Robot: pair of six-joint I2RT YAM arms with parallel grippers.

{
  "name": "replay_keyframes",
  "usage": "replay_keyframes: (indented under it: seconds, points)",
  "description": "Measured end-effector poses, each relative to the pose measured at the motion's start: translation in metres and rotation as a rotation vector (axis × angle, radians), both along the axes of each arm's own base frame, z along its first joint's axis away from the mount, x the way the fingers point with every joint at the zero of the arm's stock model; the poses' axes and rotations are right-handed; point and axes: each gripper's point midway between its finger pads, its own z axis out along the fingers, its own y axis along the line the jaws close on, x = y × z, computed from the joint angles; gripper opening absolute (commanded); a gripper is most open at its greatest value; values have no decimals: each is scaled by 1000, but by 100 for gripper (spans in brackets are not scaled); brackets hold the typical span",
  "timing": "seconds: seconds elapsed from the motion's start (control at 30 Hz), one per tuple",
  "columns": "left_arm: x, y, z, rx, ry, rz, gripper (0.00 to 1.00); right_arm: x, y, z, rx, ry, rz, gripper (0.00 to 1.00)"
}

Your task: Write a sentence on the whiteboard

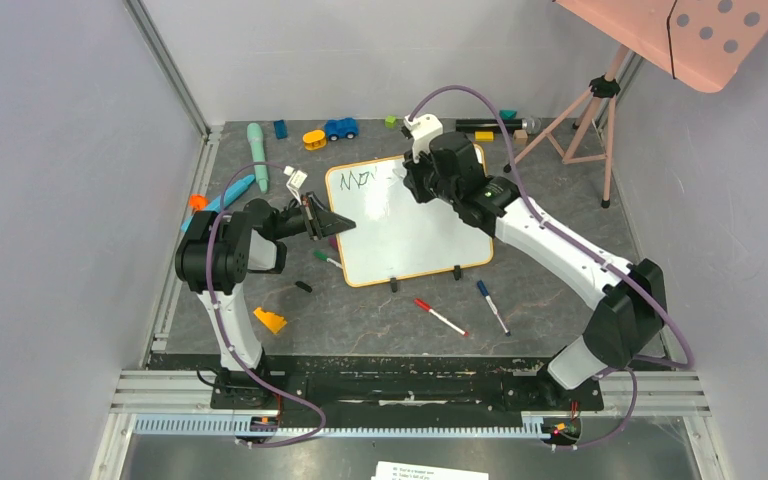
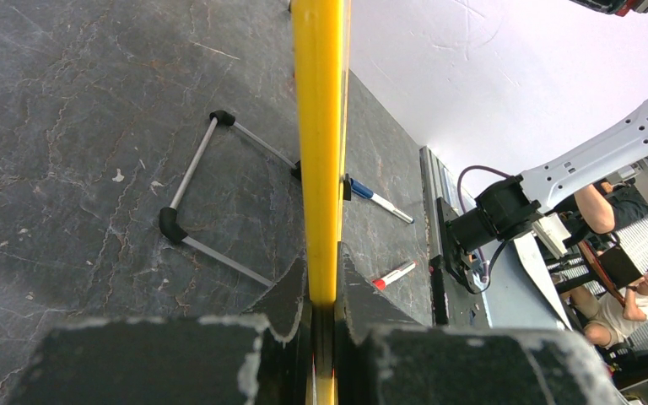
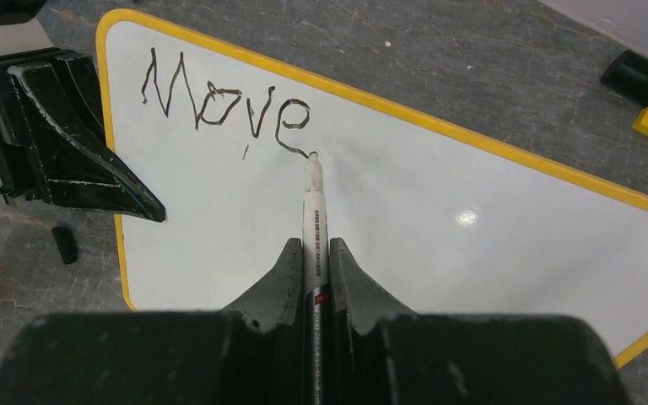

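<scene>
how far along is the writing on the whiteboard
Done: the sentence reads only "Move" on the whiteboard. In hand: the right tool holds a marker, tip at the "e"; the left tool clamps the board's edge. Left: every other word.

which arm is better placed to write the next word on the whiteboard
Right. The right tool grips the marker, tip on the whiteboard just after "Move". The left tool is clamped on the whiteboard's frame.

Red marker [image 1: 441,317] beside blue marker [image 1: 492,306]; blue toy car [image 1: 341,128] at back.
</scene>
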Motion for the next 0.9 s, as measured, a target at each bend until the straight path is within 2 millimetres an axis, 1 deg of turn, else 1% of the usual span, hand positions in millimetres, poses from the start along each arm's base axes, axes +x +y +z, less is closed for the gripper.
replay_keyframes:
  seconds: [0.13,0.27,0.47,0.6,0.7,0.9]
  points:
    - [0,0,0,0,-1,0,2,-4,-6,4,2,-18,-3,0]
    - [0,0,0,0,-1,0,2,-4,-16,-1,-13,-21,-30,0]
    - [0,0,0,0,-1,0,2,-4,-47,-12,-49,-16,-105,0]
    - [0,0,0,0,-2,-1,2,4,-61,-11,-47,-16,-144,0]
    - [0,0,1,1,-5,-4,2,6,-66,-11,-47,-17,-158,0]
    - [0,0,1,1,-6,-4,2,7,-66,-11,-46,-17,-165,0]
